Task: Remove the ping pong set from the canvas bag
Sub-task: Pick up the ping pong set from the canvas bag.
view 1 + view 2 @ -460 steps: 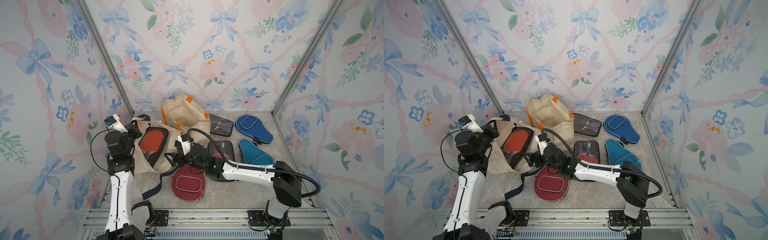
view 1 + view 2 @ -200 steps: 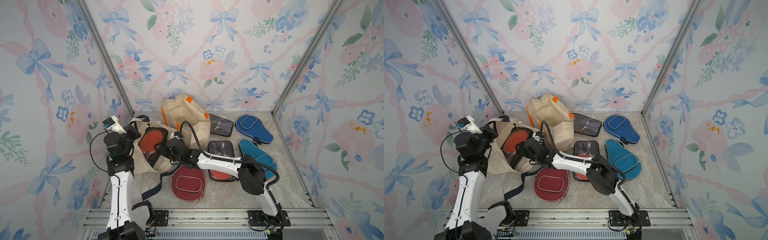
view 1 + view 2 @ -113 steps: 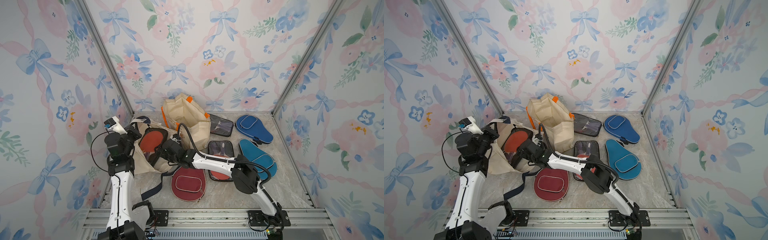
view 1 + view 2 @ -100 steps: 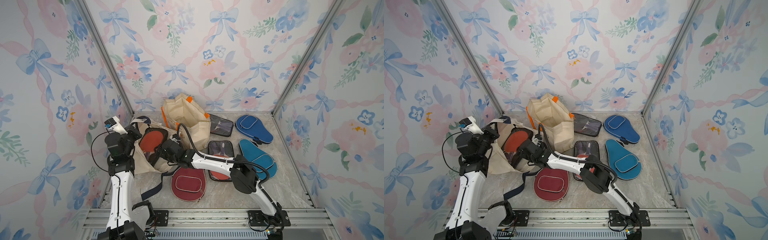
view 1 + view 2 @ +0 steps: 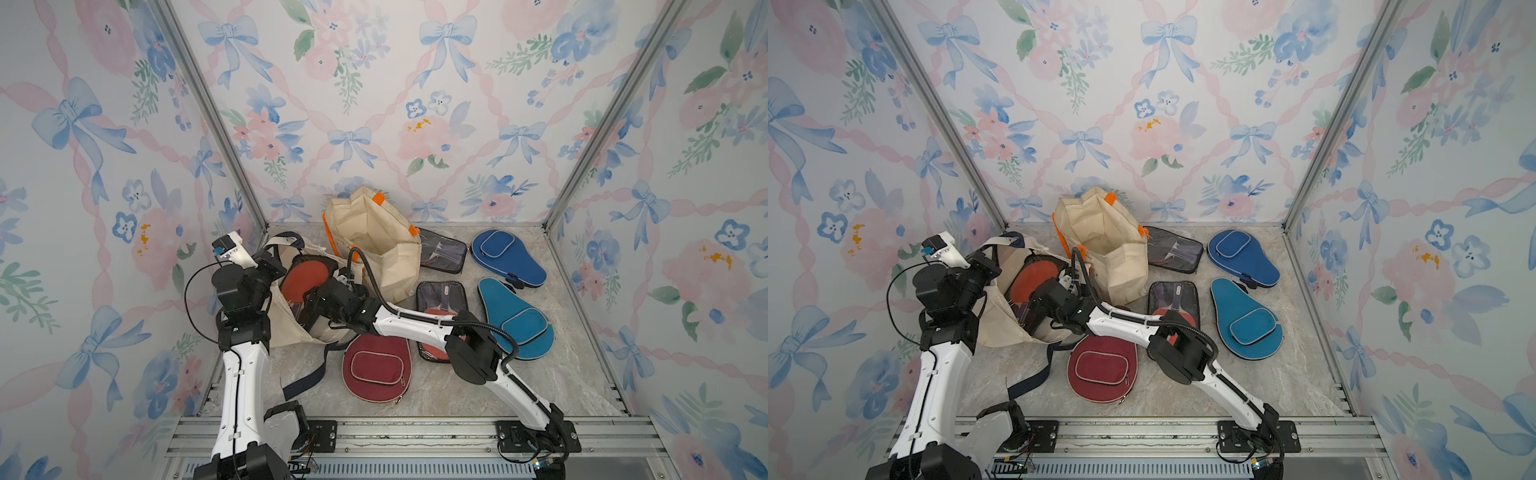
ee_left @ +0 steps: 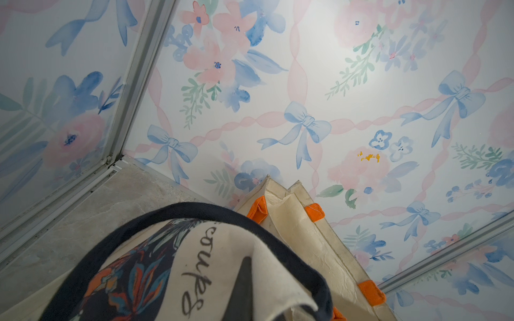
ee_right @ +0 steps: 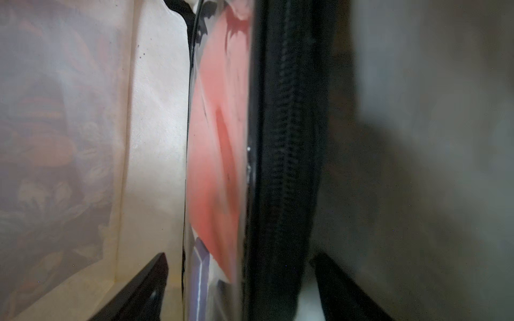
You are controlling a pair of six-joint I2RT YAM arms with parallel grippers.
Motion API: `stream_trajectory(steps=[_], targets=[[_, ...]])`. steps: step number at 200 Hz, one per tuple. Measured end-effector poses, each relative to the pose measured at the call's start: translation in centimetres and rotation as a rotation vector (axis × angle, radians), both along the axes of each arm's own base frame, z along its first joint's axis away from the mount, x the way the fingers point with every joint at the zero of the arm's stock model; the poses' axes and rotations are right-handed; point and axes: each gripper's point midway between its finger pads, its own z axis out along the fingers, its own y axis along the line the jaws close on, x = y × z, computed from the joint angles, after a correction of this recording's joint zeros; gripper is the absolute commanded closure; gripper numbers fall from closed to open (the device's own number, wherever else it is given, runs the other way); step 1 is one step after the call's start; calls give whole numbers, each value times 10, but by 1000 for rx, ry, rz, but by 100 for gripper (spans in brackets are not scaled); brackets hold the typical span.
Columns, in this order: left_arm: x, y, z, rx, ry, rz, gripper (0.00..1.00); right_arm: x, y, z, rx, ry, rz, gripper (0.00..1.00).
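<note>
The cream canvas bag point(image 5: 286, 328) point(image 5: 1000, 328) with navy handles lies at the left with its mouth held up. My left gripper point(image 5: 272, 266) point(image 5: 984, 262) is shut on its printed rim point(image 6: 194, 264), and the fabric folds over one dark finger point(image 6: 244, 289). Inside stands the ping pong set point(image 5: 301, 276) point(image 5: 1034, 274), a clear-fronted black zip case with a red paddle point(image 7: 219, 139). My right gripper point(image 5: 305, 309) point(image 5: 1027, 316) point(image 7: 242, 266) is inside the bag, open, with one finger on each side of the case and a small gap at each.
A second cream bag with orange handles point(image 5: 374, 249) stands just behind. On the floor lie a red paddle case point(image 5: 376, 368), two blue cases point(image 5: 507, 257) point(image 5: 515, 320) and two clear cases point(image 5: 442, 253) point(image 5: 442, 295). A navy strap point(image 5: 307, 378) trails toward the front.
My right arm has swung left from above the red case and pushed into the bag's mouth, settling round the set. The left arm has kept its hold and place.
</note>
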Motion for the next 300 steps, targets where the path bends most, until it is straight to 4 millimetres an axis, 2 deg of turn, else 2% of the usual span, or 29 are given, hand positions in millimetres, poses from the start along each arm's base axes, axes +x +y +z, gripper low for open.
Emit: stream_trajectory(steps=[74,92,105,116,130,178,209,243,300], targets=[[0,-2,7,9,-28,-5,100,13,19,21,89,-137,29,23],[0,-2,10,13,-42,-8,100,16,22,22,102,-157,28,30],[0,-3,12,16,-48,-9,100,18,24,21,108,-163,26,41],[0,-3,13,17,-52,-9,100,19,26,20,108,-170,26,46],[0,-3,14,18,-56,-9,100,21,27,20,111,-173,22,59],[0,-3,16,20,-64,-8,100,24,26,22,103,-204,15,78],[0,-2,13,10,-57,-7,100,21,25,34,113,-258,17,89],[0,1,15,3,-68,0,100,14,15,58,89,-336,29,91],[-3,13,21,7,-89,34,100,-12,0,96,68,-471,58,93]])
